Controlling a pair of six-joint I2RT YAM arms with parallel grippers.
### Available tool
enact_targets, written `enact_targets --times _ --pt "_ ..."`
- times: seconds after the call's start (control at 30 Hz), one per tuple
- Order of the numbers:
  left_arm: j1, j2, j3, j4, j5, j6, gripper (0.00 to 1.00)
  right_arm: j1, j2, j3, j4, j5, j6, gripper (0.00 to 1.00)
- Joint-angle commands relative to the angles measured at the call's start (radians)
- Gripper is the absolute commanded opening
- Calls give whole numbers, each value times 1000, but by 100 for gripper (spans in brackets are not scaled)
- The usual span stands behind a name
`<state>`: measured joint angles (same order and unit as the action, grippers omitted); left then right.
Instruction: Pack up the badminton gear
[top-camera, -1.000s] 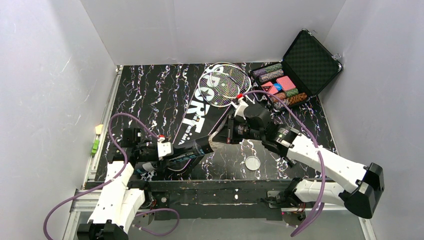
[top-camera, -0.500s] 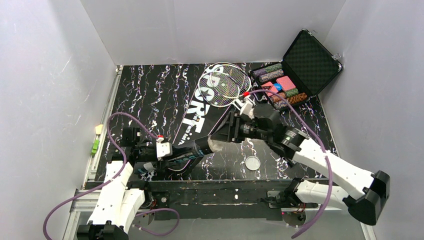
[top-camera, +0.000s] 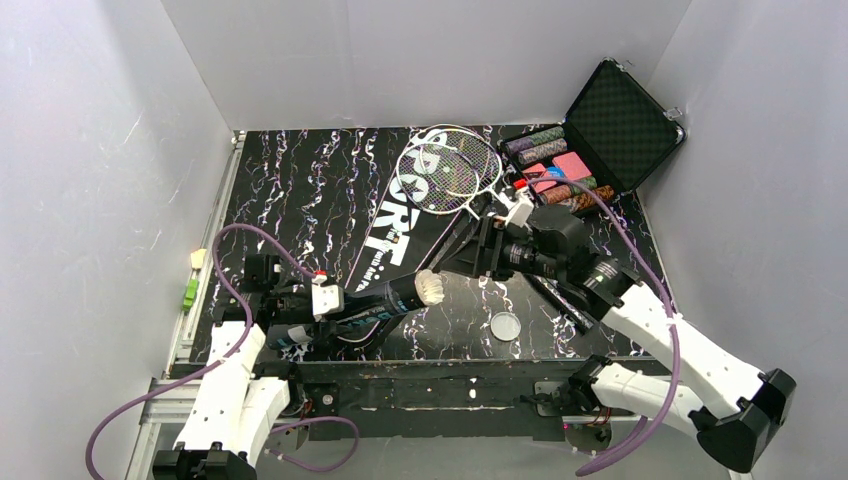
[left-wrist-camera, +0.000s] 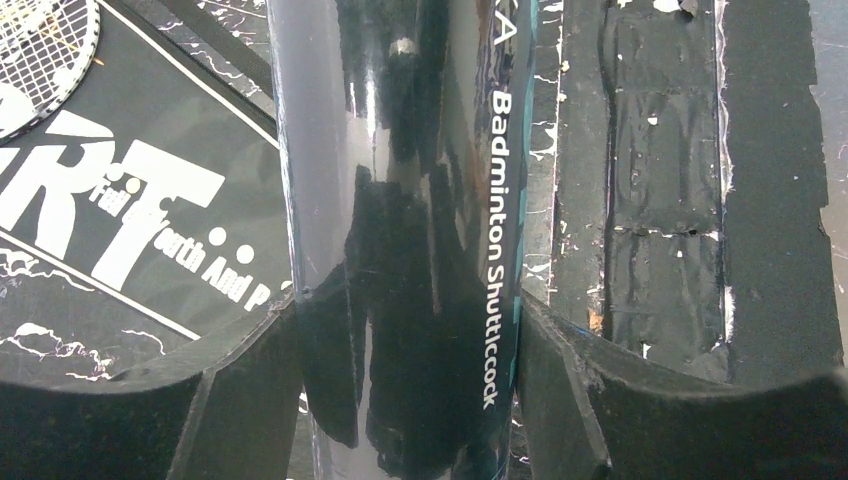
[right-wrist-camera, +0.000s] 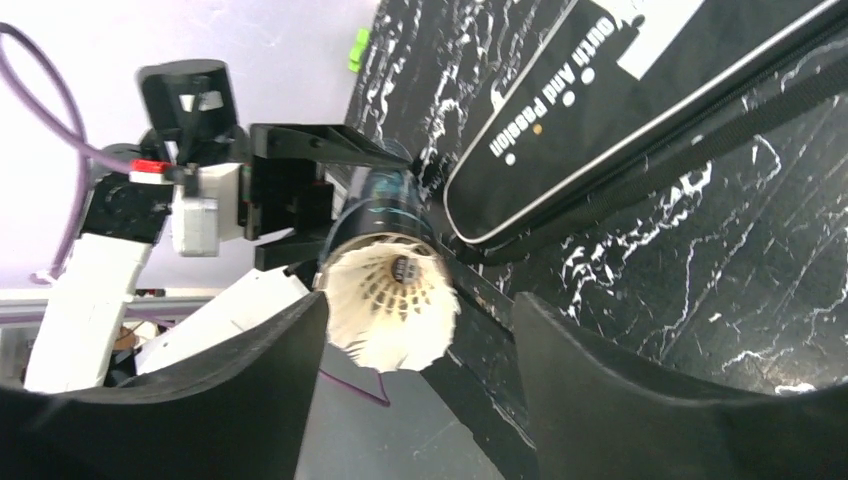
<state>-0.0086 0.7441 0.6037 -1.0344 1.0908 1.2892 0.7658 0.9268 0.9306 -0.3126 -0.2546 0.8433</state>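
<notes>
Although far from finished, well begun on the shuttlecock side. Low and left of centre in the top view: the long black tube, slanted, mouth toward the middle of the frame, pinched from both sides by the left gripper, with nothing else in its hold. Lodged in that mouth, feather skirt outward and mostly proud of the rim: one white shuttlecock. Facing it from just right of centre, the right gripper, spread wide, clear of the feathers on both sides and carrying nothing. Judged from that: one shuttlecock placed but probably not pushed fully home; impossible to tell how many more sit deeper inside. Near the bottom centre of the top view, on the black marbled table, a small round clear disc, perhaps the tube's cap, not yet fitted. Left undone, by the look of it: pressing the shuttlecock down, capping the tube, and the whole racket side. At upper centre of the frame, two rackets, heads overlapping, lying partly over the wide end of the black bag lettered "SPORT", outside it, not in it; whether zipped or open, impossible to say. At upper right, an open case of poker chips, no part of this job.
</notes>
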Motion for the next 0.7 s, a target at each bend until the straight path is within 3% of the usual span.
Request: enact_targets --times 0.0,0.67 --pt "-2 -11 46 -6 70 4 1 -2 51 -38 -5 -36 -25 81" --pt "-2 15 77 -10 128 -9 2 87 207 -22 71 -62 -13 81"
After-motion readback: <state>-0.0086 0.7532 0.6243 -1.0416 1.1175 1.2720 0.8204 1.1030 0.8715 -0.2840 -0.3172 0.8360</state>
